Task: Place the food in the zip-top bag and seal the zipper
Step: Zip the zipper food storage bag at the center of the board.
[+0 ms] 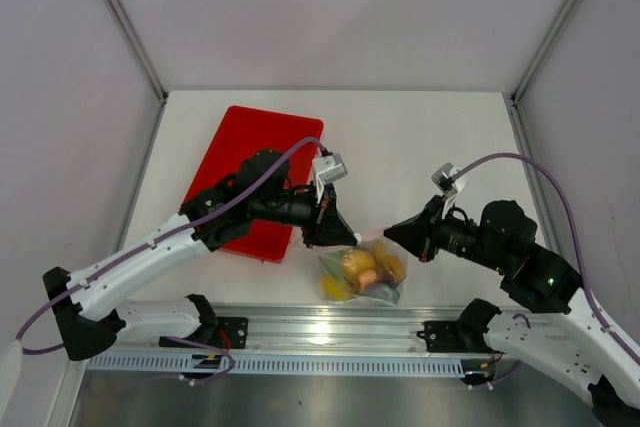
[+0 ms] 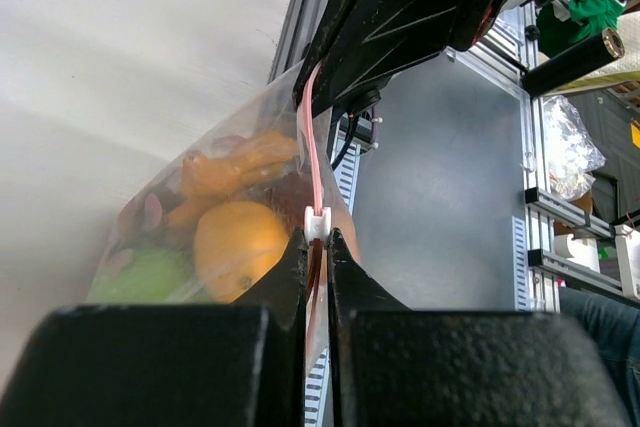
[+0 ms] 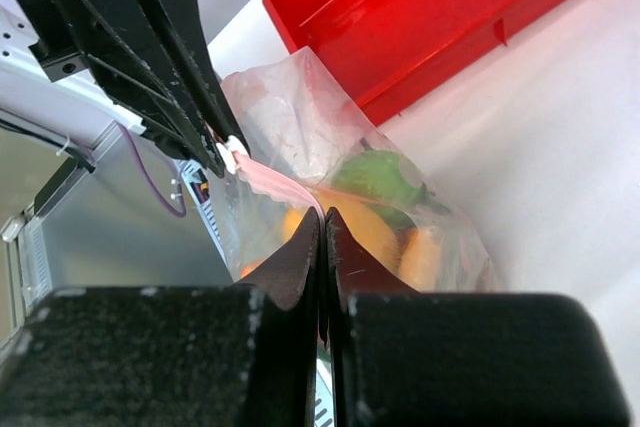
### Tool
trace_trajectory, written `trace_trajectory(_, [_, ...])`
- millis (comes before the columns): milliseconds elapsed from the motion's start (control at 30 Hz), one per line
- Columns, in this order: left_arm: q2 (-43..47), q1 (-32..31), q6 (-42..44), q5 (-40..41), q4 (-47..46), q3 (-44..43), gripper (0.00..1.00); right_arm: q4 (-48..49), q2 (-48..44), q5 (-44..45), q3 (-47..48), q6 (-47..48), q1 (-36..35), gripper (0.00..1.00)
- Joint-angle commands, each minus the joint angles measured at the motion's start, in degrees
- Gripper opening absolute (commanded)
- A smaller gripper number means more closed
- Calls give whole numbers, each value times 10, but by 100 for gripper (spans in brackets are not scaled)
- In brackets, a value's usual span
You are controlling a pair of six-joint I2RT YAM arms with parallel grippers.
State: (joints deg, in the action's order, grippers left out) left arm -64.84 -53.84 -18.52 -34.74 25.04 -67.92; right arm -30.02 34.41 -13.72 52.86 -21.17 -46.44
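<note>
1. Bag (image 1: 362, 272): sits at lower centre of the top view, just right of the tray's (image 1: 250, 172) lower corner. Its mouth edge is held up between the two grippers. Whether its bottom rests on the table cannot be told.
2. Food: all the food seen is inside the bag. The lime (image 3: 380, 175) and the orange fruit (image 2: 240, 247) show plainly through the plastic.
3. Left gripper (image 2: 318, 239): jaws pressed together on the zipper (image 2: 311, 147), at lower centre of the left wrist view. The white slider (image 2: 317, 221) sits right at its fingertips.
4. Right gripper (image 3: 323, 219): jaws pressed together, pinching the pink strip at its other end, at lower centre of the right wrist view.
5. Zipper condition: the strip runs fairly straight between the two pinches. How much of the track is already closed cannot be told.
6. Step in hand, as judged: sealing. Filling appears complete.
7. Recommended practice:
   - Use one pinch as a fixed anchor and run the slider away from it along the strip.
   - Keep the strip taut and pull along its own line, not upward or sideways.
   - Keep the track clear of loose bag wall, which could bunch in the slider.
   - Keep the bulging food below the mouth, so it does not spread the track.
8. Risks, as judged: the thin strip may slip from a pinch under tension. The slider may stall before reaching the end.
</note>
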Motion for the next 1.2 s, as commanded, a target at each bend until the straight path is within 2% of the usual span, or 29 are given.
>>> trace_trajectory(0, [23,3,3,-6,23,-1,1,-21,-17,69,2,-2,4,0])
trace_trajectory(233, [21,3,6,-1,27,1,0,-56,-37,100,15,4,4,0])
trace_trajectory(467, [24,3,7,-5,31,-2,1,-65,-27,31,34,33,4,0])
trace_trajectory(500, [25,3,8,-7,31,-4,1,-65,-17,-12,37,50,3,10])
trace_trajectory(567, [29,3,11,-9,36,-5,1,-61,-7,-55,53,66,3,22])
trace_trajectory(600, [30,3,12,-10,38,-7,1,-60,1,-70,60,80,4,35])
trace_trajectory(700, [32,3,14,-14,43,-7,1,-68,42,-110,94,110,3,47])
trace_trajectory(967, [40,2,9,-22,45,0,1,-66,137,-179,137,145,3,49])
trace_trajectory(1167, [42,0,6,-27,44,2,1,-78,176,-223,155,168,1,38])
